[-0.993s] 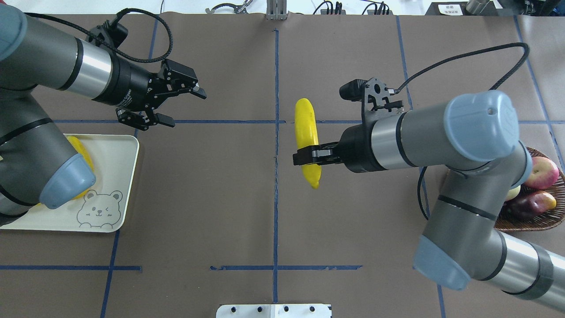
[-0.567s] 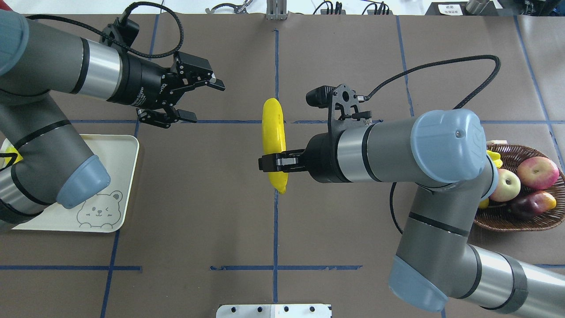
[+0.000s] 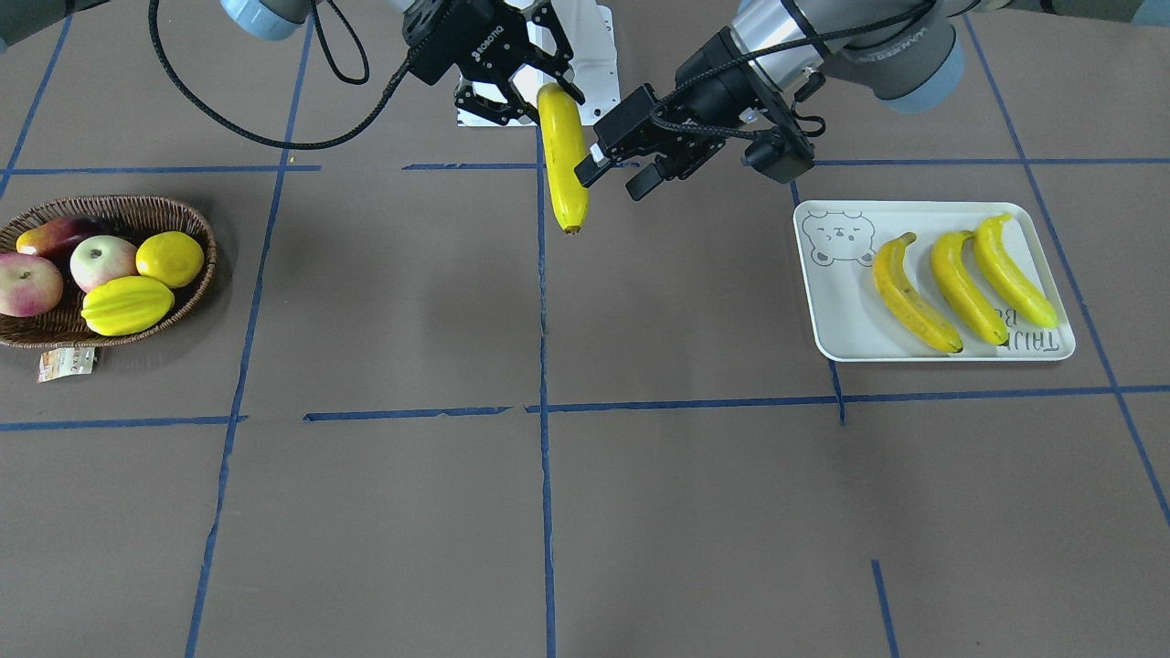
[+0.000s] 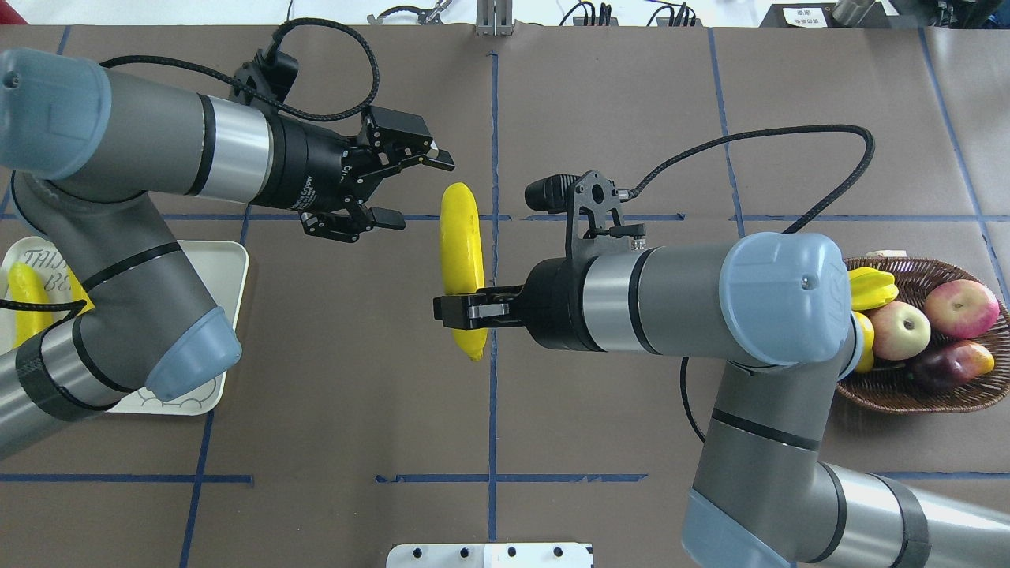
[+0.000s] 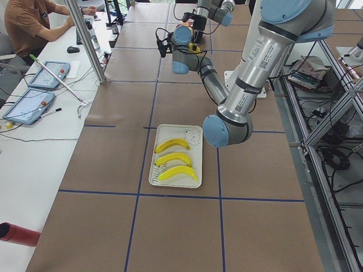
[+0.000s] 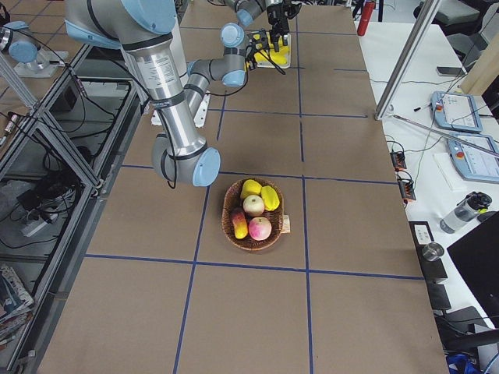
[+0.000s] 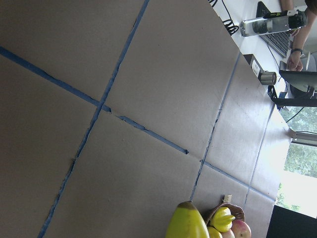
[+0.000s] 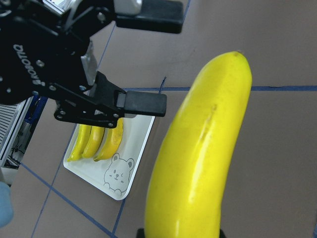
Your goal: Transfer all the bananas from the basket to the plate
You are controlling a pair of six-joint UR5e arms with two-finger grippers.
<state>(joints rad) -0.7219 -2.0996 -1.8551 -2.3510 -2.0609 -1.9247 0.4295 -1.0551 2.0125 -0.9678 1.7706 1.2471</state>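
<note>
Both arms same build tbh: dark grey tubular left arm (image 4: pixel 134 146) & right arm (image 4: pixel 678 292), pale blue joint caps, shiny silver wrist bands. Black two-finger left gripper (image 4: pixel 424 196) + right gripper (image 4: pixel 461 309), white lettering (image 3: pixel 489 44), prob "ROBOTIQ". Black braided cables (image 4: pixel 789 130) run to small black wrist cams (image 4: pixel 548 192).

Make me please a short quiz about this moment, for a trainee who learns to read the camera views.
1. True or false: the right end effector grips a banana clear of the table.
2. How many bananas lie on the plate?
3. The left end effector is: A) open, B) shut on a fruit, C) out of every view.

Key: 1 true; 2 three; 3 A.
</note>
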